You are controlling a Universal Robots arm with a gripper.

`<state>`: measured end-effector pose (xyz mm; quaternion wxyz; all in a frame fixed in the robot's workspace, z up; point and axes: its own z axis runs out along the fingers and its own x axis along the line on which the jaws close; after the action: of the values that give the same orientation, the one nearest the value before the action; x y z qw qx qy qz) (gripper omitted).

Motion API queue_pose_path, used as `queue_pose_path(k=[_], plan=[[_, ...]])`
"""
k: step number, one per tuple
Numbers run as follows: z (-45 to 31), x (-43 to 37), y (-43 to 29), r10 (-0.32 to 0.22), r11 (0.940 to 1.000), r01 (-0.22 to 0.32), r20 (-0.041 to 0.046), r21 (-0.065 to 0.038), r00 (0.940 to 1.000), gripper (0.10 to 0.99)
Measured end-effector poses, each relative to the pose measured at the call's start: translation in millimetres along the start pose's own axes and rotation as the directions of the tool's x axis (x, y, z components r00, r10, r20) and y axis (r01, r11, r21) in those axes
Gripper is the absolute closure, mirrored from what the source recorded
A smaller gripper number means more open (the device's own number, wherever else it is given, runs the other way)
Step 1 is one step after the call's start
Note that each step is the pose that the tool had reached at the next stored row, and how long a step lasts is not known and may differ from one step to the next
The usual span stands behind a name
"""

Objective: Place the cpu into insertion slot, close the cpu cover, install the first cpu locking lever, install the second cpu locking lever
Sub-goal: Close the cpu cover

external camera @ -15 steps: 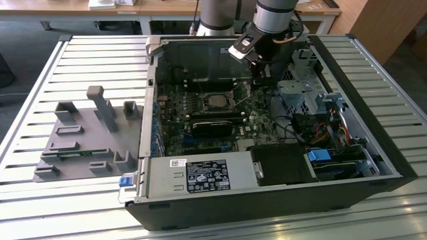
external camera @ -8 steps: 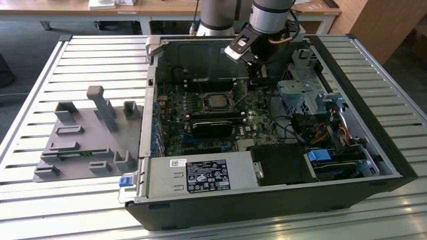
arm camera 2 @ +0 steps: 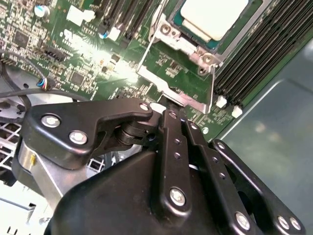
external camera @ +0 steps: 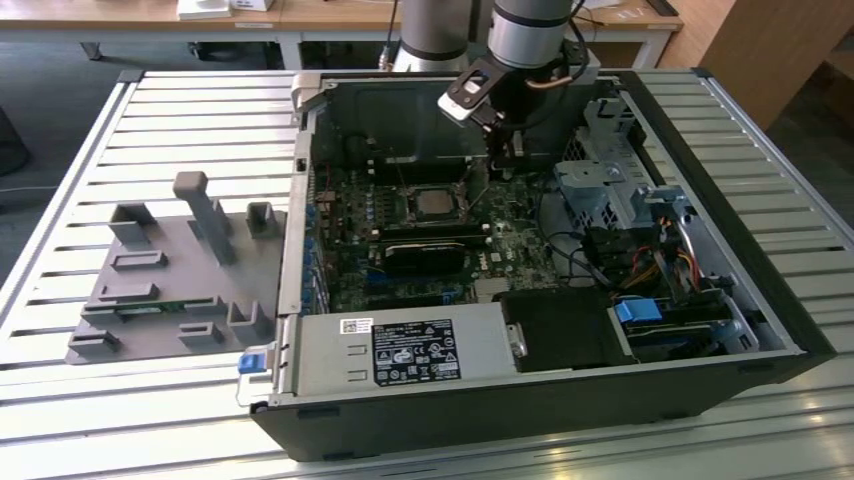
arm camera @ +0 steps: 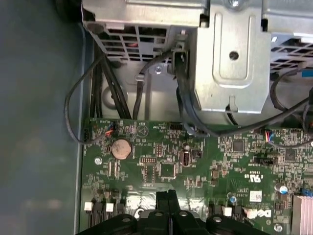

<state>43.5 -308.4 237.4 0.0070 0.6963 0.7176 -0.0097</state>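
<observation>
Inside the computer case (external camera: pixel 561 400) on the table (external camera: pixel 174 110), the cpu (external camera: pixel 430 203) already sat in its socket (external camera: pixel 406 200) near the middle of the board (external camera: pixel 350 235). As for the cpu cover (arm camera 2: pixel 188 45), I couldn't tell whether it was latched yet. To the exterior view's right of the socket the tool (external camera: pixel 498 160) hung low, fingers pressed together, hemmed between the socket's edge and the drive cage (external camera: pixel 594 190) with little free room.

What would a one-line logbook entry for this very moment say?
cpu: seated | cpu cover: can't tell whether latched yet | gripper: shut, low over motherboard, tips at cover's edge
</observation>
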Motion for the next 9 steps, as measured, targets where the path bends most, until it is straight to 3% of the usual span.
queue_pose_path(k=[9], plan=[[1.9, 0.4, -13.2, 0.0, 1.0, 0.0, 0.0006, 0.0, 1.0, 0.98]])
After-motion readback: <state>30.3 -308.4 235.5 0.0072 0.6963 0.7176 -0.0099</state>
